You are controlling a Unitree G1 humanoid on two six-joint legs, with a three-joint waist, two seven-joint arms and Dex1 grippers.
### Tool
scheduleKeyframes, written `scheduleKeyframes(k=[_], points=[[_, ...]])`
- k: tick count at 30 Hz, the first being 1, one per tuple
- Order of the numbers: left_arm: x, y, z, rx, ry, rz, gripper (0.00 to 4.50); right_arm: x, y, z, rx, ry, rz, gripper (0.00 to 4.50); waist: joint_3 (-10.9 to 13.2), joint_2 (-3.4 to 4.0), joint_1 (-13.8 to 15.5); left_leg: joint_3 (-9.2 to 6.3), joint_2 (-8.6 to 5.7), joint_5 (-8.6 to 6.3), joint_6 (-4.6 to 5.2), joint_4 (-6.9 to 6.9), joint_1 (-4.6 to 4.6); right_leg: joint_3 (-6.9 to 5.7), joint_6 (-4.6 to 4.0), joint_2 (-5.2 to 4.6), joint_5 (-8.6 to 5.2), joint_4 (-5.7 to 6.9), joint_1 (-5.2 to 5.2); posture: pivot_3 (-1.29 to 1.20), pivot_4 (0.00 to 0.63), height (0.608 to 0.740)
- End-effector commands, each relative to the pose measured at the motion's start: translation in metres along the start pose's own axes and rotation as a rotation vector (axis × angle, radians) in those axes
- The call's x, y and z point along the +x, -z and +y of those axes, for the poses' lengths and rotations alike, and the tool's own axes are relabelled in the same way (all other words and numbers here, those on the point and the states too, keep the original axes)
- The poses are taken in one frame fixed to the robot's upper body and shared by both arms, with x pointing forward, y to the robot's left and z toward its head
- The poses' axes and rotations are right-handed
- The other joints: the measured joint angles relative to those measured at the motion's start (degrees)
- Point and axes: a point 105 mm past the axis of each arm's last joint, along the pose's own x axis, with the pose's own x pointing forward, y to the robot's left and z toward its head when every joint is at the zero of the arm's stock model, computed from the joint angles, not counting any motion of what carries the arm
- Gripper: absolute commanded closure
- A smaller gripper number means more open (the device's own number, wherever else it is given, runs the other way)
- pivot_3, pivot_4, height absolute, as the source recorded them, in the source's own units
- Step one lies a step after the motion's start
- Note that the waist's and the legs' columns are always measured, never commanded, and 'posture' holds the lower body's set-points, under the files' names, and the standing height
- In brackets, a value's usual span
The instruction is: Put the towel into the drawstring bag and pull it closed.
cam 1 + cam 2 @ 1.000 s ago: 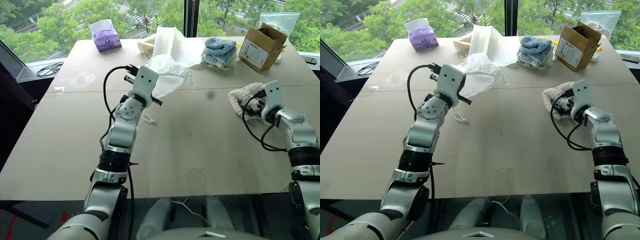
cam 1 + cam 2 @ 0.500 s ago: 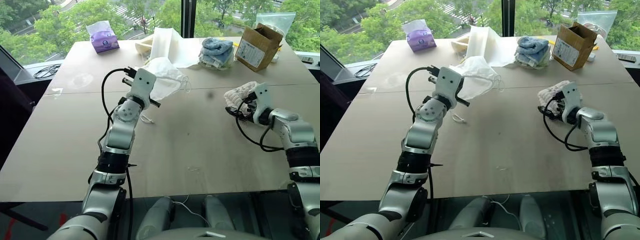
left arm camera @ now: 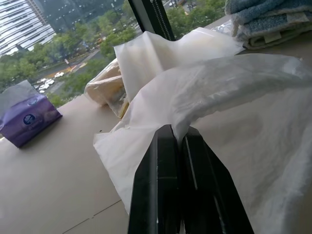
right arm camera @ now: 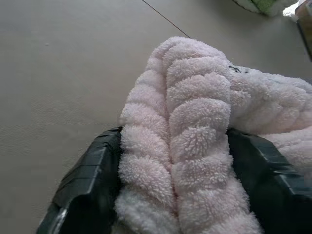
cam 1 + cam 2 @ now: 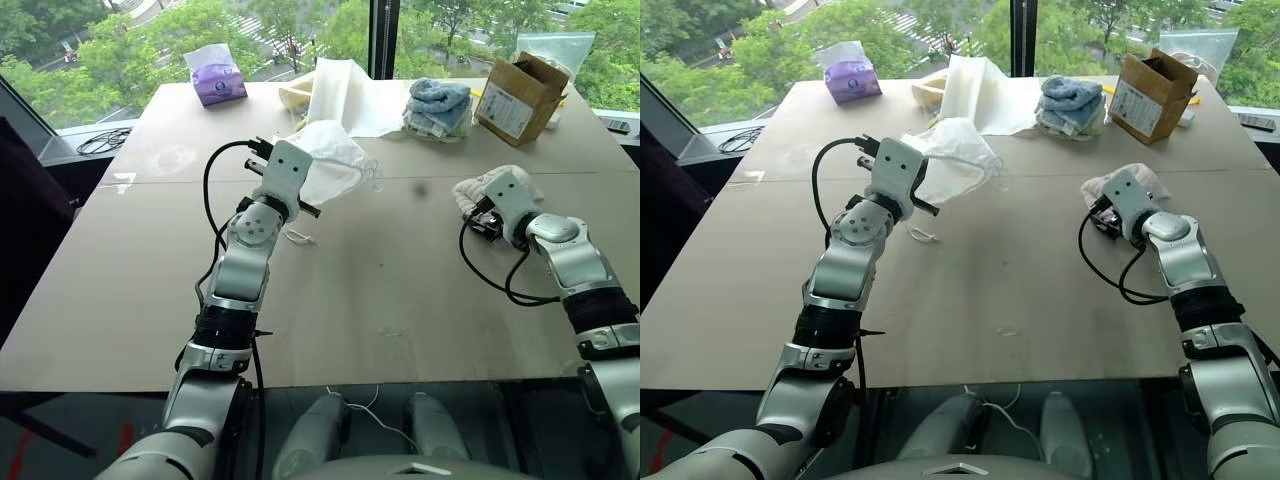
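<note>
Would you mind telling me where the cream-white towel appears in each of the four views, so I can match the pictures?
Left eye view: towel at right, just beyond the right gripper.
Right eye view: right of centre, behind that gripper.
Left wrist view: I cannot find it; the drawstring bag fills the middle.
Right wrist view: centre, between the gripper's fingers.
Shared landmark: the cardboard box, beyond the towel in both eye views.

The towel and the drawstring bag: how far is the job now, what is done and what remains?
Done: the left gripper is shut on an edge of the drawstring bag, lifting it off the table. In hand: the right gripper has the towel between its fingers, at the table's right side, apart from the bag. Left: bring the towel over, push it into the bag, then pull the cords closed.
</note>
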Motion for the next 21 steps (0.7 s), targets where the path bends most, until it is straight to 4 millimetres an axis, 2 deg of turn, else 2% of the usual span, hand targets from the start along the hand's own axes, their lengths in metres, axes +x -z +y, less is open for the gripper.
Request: scheduleKeyframes(k=[1,3,4,6,8,12,14,16,20,21], points=[[-0.002,-0.020,0.005,0.019,-0.014,-0.074,4.50,-0.007,0.013,-0.027,-0.031,0.128,0.055,3.21,0.00,0.00,0.36,0.01,0.00,0.01,-0.01,0.00,0.00,0.00,0.00,0.00,0.01,0.00,0.00,0.00,0.150,0.740],[-0.001,-0.021,0.005,0.020,-0.012,-0.076,4.50,-0.007,0.013,-0.028,-0.037,0.137,0.057,4.20,0.00,0.00,0.43,0.01,0.00,0.01,-0.02,-0.01,-0.01,0.01,0.00,0.00,0.02,0.00,-0.01,0.00,0.150,0.740],[-0.001,-0.021,0.005,0.021,-0.010,-0.077,4.50,-0.007,0.012,-0.030,-0.046,0.147,0.055,4.45,0.00,0.00,0.42,0.01,0.01,0.01,-0.02,-0.02,-0.01,0.01,0.00,0.00,0.02,0.00,-0.01,0.00,0.150,0.740],[0.000,-0.022,0.006,0.022,-0.007,-0.079,4.50,-0.008,0.012,-0.032,-0.053,0.167,0.052,4.45,0.00,0.00,0.40,0.01,0.01,0.01,-0.02,-0.05,-0.04,0.01,0.00,0.00,0.01,-0.02,-0.02,0.00,0.150,0.740],[0.002,-0.023,0.006,0.018,-0.001,-0.079,4.50,-0.009,0.001,-0.035,-0.052,0.181,0.002,4.45,0.01,0.00,0.41,0.01,0.02,0.01,-0.02,-0.08,-0.05,0.01,0.00,0.00,0.01,-0.04,-0.03,0.00,0.150,0.740],[0.004,-0.026,0.008,0.016,0.027,-0.076,4.50,-0.014,-0.036,-0.035,-0.025,0.163,-0.167,4.45,0.02,-0.01,-0.03,0.02,0.02,0.01,-0.02,-0.09,-0.11,0.01,0.00,0.00,0.01,-0.06,-0.08,0.00,0.150,0.740],[0.006,-0.029,0.010,-0.010,0.058,-0.076,4.50,-0.025,-0.070,-0.030,-0.041,0.131,-0.329,4.45,0.03,-0.01,-0.52,0.02,0.02,0.01,-0.02,-0.12,-0.11,0.01,0.00,-0.01,0.01,-0.05,-0.10,0.00,0.150,0.740],[0.007,-0.035,0.009,-0.027,0.121,-0.081,4.50,-0.043,-0.100,-0.015,-0.084,0.055,-0.493,4.45,0.03,-0.01,-1.00,0.03,0.03,0.01,-0.02,-0.13,-0.22,0.02,0.00,-0.01,0.01,-0.04,-0.23,0.00,0.150,0.740],[0.005,-0.039,0.006,-0.063,0.239,-0.062,4.50,-0.077,-0.130,0.024,-0.153,-0.158,-0.687,4.45,0.01,0.01,-2.03,-0.02,0.09,0.01,-0.03,-0.06,-0.62,-0.07,0.00,0.00,0.01,-0.02,-0.62,0.00,0.150,0.740],[0.004,-0.040,0.007,-0.107,0.270,-0.049,4.50,-0.093,-0.140,0.040,-0.174,-0.253,-0.750,4.45,0.01,0.01,-2.23,-0.05,0.09,0.01,-0.02,-0.02,-0.74,-0.09,0.00,0.00,0.01,-0.03,-0.72,0.00,0.150,0.740]])
